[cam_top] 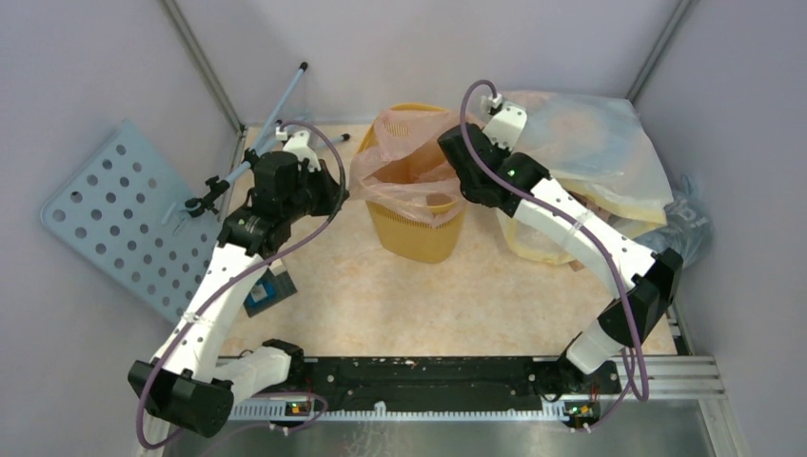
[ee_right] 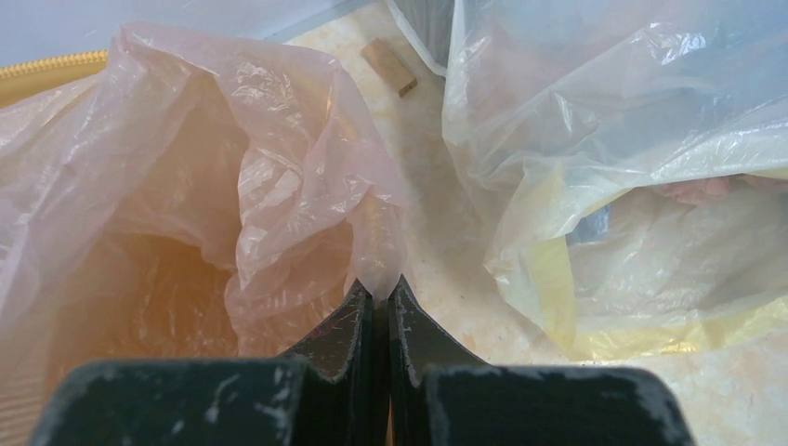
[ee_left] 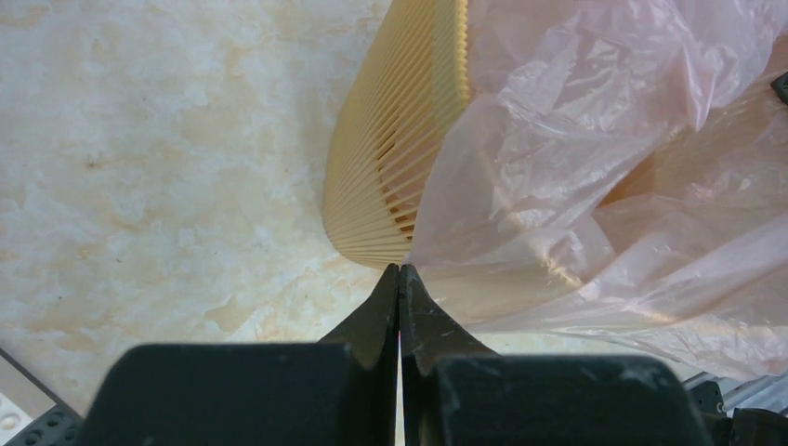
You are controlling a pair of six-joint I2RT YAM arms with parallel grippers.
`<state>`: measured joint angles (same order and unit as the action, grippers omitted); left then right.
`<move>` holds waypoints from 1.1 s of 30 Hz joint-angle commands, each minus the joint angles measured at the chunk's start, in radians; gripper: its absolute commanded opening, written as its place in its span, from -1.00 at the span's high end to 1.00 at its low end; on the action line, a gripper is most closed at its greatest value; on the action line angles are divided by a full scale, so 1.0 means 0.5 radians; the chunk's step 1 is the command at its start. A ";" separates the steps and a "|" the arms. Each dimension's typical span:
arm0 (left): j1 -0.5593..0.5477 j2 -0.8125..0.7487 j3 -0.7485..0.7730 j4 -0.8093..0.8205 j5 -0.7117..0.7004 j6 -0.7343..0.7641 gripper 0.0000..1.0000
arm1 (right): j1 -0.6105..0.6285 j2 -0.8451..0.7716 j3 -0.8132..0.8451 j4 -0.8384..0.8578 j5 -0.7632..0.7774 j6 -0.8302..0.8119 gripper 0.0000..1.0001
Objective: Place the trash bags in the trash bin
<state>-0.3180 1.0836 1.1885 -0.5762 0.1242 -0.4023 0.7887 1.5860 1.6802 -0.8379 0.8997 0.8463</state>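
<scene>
The yellow-orange trash bin (cam_top: 419, 233) stands upright at the middle back of the table. A thin pale pink trash bag (cam_top: 404, 157) is draped over its mouth and hangs down the outside. My left gripper (cam_top: 343, 195) is at the bin's left side. In the left wrist view it (ee_left: 400, 271) is shut, and the film of the bag (ee_left: 595, 167) is drawn to a point at its tips, beside the ribbed bin wall (ee_left: 390, 158). My right gripper (cam_top: 449, 145) is at the bin's right rim. It (ee_right: 381, 283) is shut on a fold of the pink bag (ee_right: 279, 177).
A large whitish-yellow sack (cam_top: 590, 152) lies right of the bin, close to my right arm, with a grey-blue bag (cam_top: 687, 224) behind it. A perforated grey-blue board (cam_top: 124, 209) and a thin rod (cam_top: 281, 100) stand at the left. A small wooden block (ee_right: 390, 67) lies behind the bin.
</scene>
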 commanded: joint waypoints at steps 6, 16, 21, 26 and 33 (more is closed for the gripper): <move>0.067 0.000 -0.168 0.409 -0.081 -0.039 1.00 | -0.033 -0.045 -0.081 0.303 -0.053 -0.204 1.00; 0.069 -0.022 -0.268 0.658 -0.182 -0.005 1.00 | -0.114 -0.275 -0.415 0.864 -0.574 -0.818 1.00; 0.069 -0.019 -0.299 0.705 -0.184 -0.015 1.00 | -0.280 -0.308 -0.413 0.832 -0.999 -0.886 1.00; 0.069 -0.082 -0.294 0.660 -0.227 0.016 0.37 | -0.318 -0.335 -0.378 0.777 -1.121 -0.973 1.00; 0.068 -0.241 -0.197 0.467 -0.418 0.078 -0.17 | -0.334 -0.342 -0.313 0.691 -1.221 -1.064 1.00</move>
<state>-0.2958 1.0134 1.0519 -0.3138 0.0196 -0.4046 0.6254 1.4708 1.4799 -0.4500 0.4007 0.3645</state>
